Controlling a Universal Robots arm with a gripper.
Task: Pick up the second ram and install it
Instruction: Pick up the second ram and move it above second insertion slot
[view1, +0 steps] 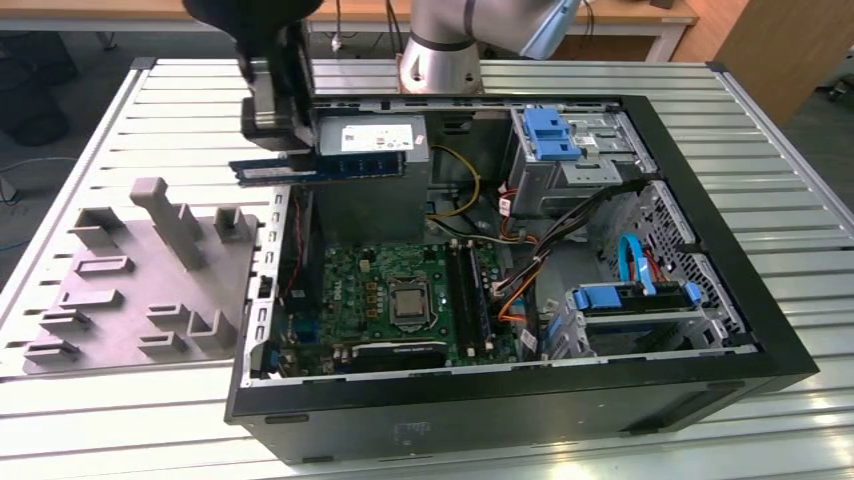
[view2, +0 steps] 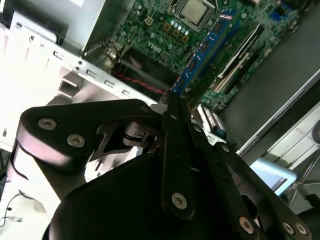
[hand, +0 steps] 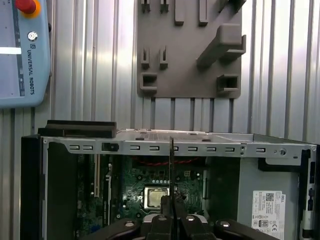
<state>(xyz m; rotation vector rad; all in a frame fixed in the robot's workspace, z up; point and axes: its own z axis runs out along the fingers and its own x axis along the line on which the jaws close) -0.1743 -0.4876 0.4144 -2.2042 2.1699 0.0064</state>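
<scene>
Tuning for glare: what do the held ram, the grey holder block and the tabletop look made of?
The ram: blue-green circuit board, slight sheen, black chips. The holder block: matte grey, likely plastic; no highlights. The table: pale slotted metal, probably aluminium, by its ribbed profiles and sheen.

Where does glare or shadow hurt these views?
Second wrist view: case rim blown out white, end effector a dark silhouette gripping the well-lit second ram. First wrist view: table slats shine, motherboard sits in shade. Exterior view: table slats at left washed out white, case interior darker.
</scene>
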